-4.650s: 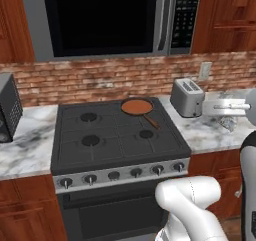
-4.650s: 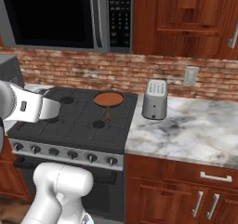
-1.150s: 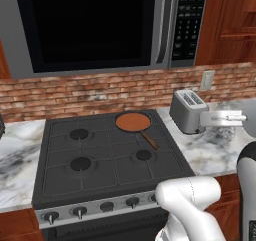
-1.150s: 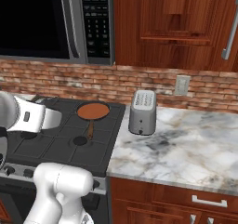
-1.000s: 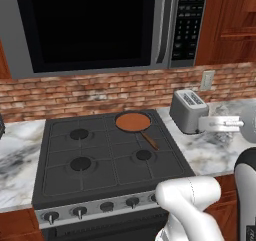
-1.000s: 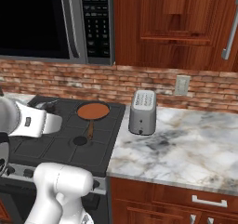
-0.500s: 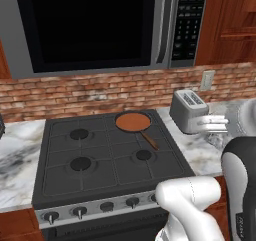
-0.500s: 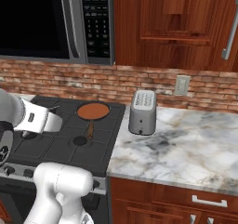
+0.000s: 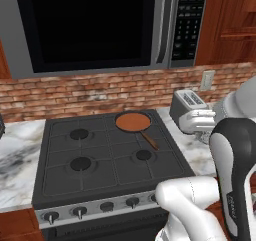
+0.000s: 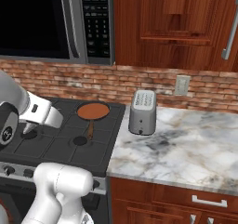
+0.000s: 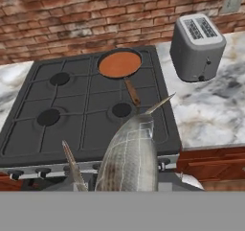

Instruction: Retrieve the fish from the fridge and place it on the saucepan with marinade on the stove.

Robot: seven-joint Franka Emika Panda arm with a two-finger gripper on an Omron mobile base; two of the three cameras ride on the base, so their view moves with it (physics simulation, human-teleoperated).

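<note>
Presently, one item in hand: the jaws stood partly closed on the fish [image 11: 131, 158], a silvery-grey scaled body that rose from the 6 o'clock edge of the hand view, its forked tail pointing toward 1 o'clock. The finger tips themselves showed on either side of the fish.

Item: stove [image 11: 91, 110], dark grey, four burners under grates, lay beyond the fish and filled the middle of the hand view. A row of knobs [image 9: 105, 206] ran along its silver front panel, seen in the left base view.

Item: saucepan [image 11: 120, 64], shallow and round, sat on the rear burner at the stove's 1 o'clock corner. Its surface was a smooth reddish-brown marinade [image 9: 133, 121]. A thin brown handle [image 11: 132, 92] ran from the pan toward 5 o'clock, ending near the front burner on that side. The fish was held well apart from the pan, in front of the stove's near edge.

Item: toaster [image 11: 197, 46], grey, two slots, upright on the marble surface [image 10: 186, 148] just beside the stove, at 2 o'clock from the fish.

Item: brick backsplash [image 10: 153, 86] along the rear wall, with a wall outlet [image 10: 181, 85] above the toaster.

Item: microwave [image 9: 100, 27], dark-doored with a keypad, hung over the stove.

Item: wooden cabinets [image 10: 176, 25] above the marble surface.
</note>
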